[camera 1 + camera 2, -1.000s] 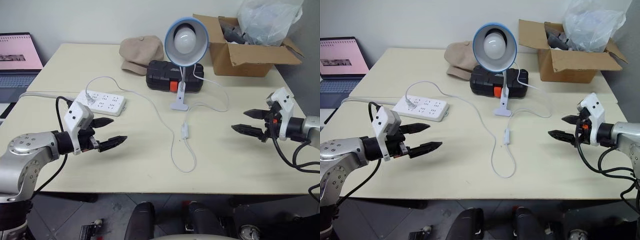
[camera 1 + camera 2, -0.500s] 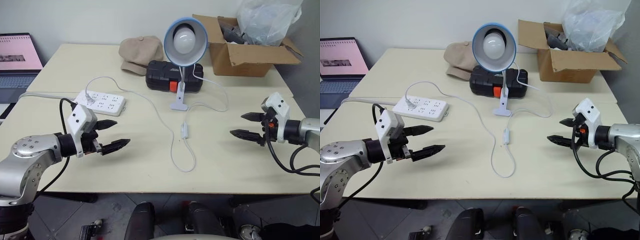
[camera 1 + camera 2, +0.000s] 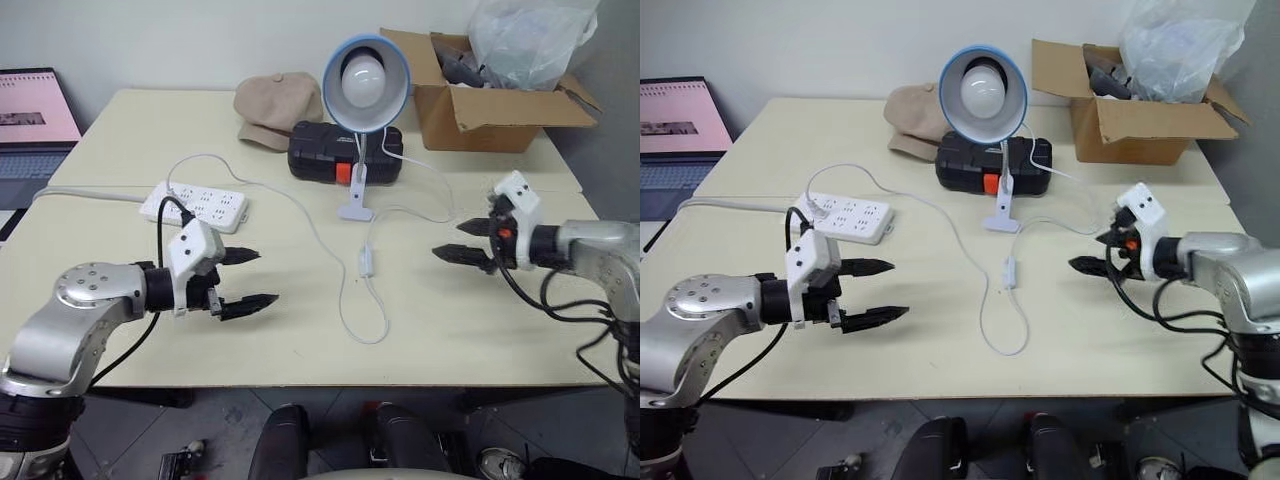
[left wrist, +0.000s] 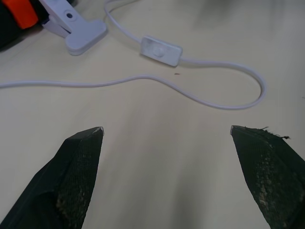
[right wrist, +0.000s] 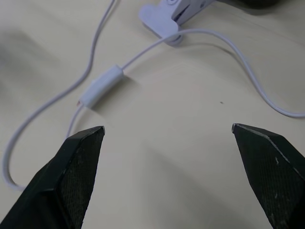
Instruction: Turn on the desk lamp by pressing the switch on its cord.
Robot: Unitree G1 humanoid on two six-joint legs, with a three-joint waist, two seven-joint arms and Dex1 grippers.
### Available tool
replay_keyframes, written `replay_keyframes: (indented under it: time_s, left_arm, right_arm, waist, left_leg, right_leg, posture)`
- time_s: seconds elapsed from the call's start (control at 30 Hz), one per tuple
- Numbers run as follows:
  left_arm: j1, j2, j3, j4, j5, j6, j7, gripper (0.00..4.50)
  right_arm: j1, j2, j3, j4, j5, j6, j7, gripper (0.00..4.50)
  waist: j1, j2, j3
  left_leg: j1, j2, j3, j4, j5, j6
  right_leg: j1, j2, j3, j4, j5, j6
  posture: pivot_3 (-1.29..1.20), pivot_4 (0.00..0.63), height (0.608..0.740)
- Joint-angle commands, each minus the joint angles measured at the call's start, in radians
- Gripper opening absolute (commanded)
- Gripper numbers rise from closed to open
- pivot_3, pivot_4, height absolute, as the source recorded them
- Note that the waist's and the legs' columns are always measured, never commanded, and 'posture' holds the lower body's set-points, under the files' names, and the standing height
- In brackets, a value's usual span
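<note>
Item: switch (image 3: 368, 262), on the cord (image 3: 320, 236), lying on the bench (image 3: 480, 320) just in front of the desk lamp (image 3: 366, 80) (unlit). Left pincer (image 3: 248, 279) and right pincer (image 3: 462, 241), both spread wide and empty, flank the switch. Step: approach. Next: one fingertip squarely onto the rocker.

An office or lab workroom: a plain cream table (image 3: 300, 330) against a bare wall, an open laptop (image 3: 35, 125) at ten o'clock, a power strip (image 3: 195, 206), and a cardboard box (image 3: 480, 100) at one o'clock.
</note>
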Motion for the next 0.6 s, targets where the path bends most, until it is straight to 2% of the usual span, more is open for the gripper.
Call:
replay_keyframes:
  time_s: [0.03,0.23,0.6]
  left_arm:
    - [-0.023,-0.02,-0.006,-0.009,0.004,-0.026,-0.004,4.47]
    - [-0.057,-0.049,-0.054,0.036,0.04,-0.069,-0.027,4.47]
    - [-0.05,-0.099,-0.111,0.042,0.089,-0.128,-0.031,4.47]
  right_arm:
    - [-0.101,0.069,-0.016,0.046,0.036,0.204,-0.072,4.5]
    - [-0.223,0.252,-0.006,0.191,-0.006,0.294,-0.19,4.5]
    - [-0.353,0.439,-0.011,0.432,-0.063,0.299,-0.28,4.5]
  waist:
    - [0.002,0.0,0.0]
    - [0.002,0.0,0.0]
    - [0.001,0.0,0.0]
  left_leg:
    - [0.0,0.0,0.0,0.0,0.0,0.0]
    - [-0.001,0.0,0.0,0.0,0.0,0.0]
    - [-0.004,0.0,0.001,0.001,0.0,0.0]
  right_leg:
    - [0.0,0.0,0.0,0.0,0.0,0.0]
    - [-0.001,0.0,0.0,0.0,0.0,0.0]
    - [-0.003,0.0,0.0,0.0,0.001,0.0]
  posture:
    - [0.0,0.15,0.74]
    - [0.0,0.15,0.74]
    - [0.0,0.15,0.74]
